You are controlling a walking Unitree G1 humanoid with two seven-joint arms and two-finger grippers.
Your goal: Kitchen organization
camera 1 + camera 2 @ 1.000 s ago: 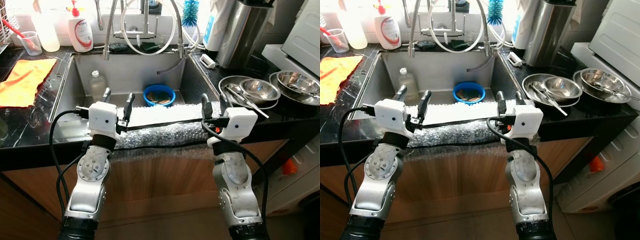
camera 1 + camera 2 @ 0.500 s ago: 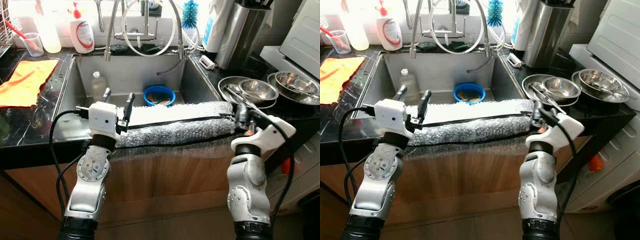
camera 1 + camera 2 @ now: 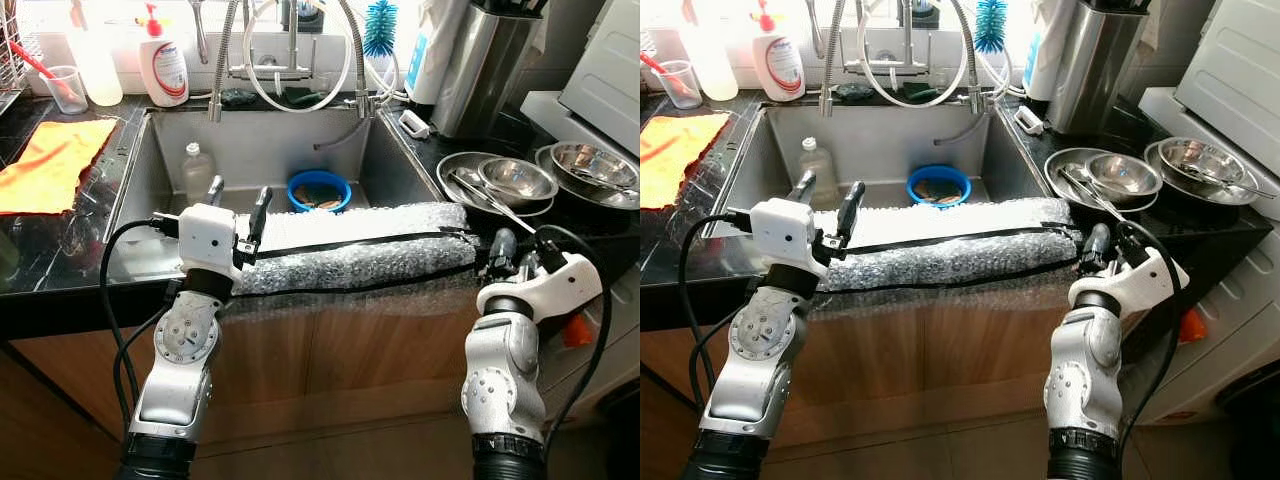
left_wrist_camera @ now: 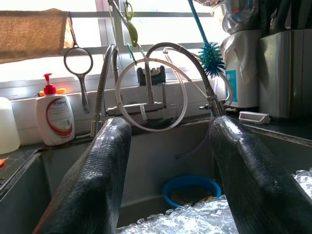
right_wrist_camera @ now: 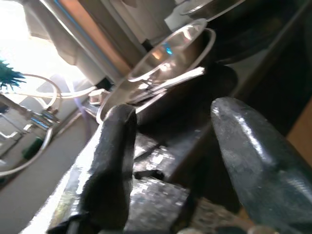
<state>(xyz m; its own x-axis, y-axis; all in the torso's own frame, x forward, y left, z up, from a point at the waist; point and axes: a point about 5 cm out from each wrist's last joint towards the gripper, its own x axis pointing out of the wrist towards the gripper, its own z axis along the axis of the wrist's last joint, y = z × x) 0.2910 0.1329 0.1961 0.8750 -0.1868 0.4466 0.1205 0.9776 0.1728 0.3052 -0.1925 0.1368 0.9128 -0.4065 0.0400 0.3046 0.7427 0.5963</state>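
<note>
Fingers of the left gripper are spread, empty, standing over the left end of the bubble-wrap roll; wrist view confirms the gap between the black fingers. Right gripper sits just off the roll's right end, fingers apart, holding nothing. Roll lies along the front edge of the sink, long axis left to right, ends pointing at each arm. Likely light, soft, squashy, a bit slippery, and prone to sagging or unrolling. Best hold looks like both ends, or the middle across the black band. Blue bowl sits in the basin behind.
</note>
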